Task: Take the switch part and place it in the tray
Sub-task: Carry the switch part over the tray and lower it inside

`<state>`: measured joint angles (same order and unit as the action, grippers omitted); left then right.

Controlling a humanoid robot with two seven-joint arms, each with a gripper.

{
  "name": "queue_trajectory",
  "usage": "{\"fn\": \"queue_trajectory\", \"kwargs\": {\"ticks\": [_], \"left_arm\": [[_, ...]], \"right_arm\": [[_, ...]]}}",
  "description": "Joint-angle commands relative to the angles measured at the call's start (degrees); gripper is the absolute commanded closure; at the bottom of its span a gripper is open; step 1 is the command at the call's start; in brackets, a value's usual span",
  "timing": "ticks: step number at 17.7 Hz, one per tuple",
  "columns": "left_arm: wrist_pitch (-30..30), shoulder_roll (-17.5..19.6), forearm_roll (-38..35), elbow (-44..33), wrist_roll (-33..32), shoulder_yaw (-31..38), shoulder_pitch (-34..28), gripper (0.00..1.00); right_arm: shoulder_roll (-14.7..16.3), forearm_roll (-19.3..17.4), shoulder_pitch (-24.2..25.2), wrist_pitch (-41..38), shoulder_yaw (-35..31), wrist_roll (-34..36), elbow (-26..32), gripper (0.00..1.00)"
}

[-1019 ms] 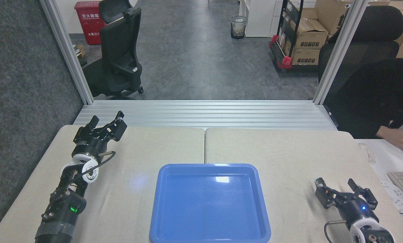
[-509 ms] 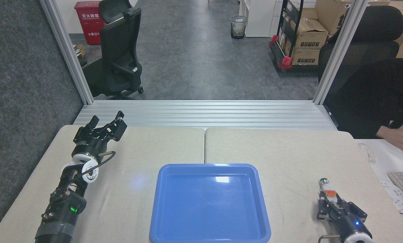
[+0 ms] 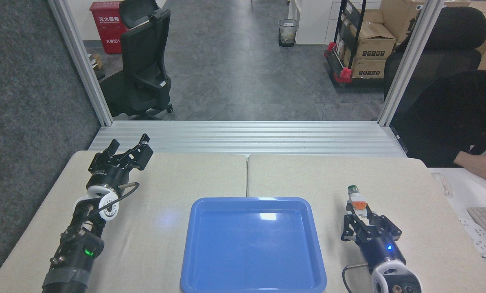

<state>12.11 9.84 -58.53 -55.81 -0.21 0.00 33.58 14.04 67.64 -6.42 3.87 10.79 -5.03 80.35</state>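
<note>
Beside the tray, the right pincer has moved closer, clenched on the switch part; the left pincer stays released over the worktop.

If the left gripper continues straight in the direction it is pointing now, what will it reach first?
The left gripper points up and right, toward the table's far edge. Nothing lies ahead on the table; it would probably first meet the ribbed aluminium rail just beyond, though its height over the rail is unclear.
</note>
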Motion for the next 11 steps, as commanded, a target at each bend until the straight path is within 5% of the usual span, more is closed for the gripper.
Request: {"fn": "queue_trajectory", "kwargs": {"ticks": [1,4,8,11], "left_arm": [[0.02,0.00,0.00,0.00,0.03,-1.41,-0.01,0.00],[0.02,0.00,0.00,0.00,0.03,-1.41,0.08,0.00],[0.02,0.00,0.00,0.00,0.03,-1.41,-0.01,0.00],[0.02,0.00,0.00,0.00,0.03,-1.41,-0.01,0.00]], "right_arm": [[-15.08,12.15,1.05,3.39,23.08,-2.34,18.61,1.00],[-16.32,12.60,1.14,13.24,34.19,-3.93,14.06,1.00],[-17.03,12.78,2.46,24.33,33.94,-11.82,4.12,1.00],[-10.98,12.87,2.64,25.04,33.59,-12.99,1.74,1.00]]}}
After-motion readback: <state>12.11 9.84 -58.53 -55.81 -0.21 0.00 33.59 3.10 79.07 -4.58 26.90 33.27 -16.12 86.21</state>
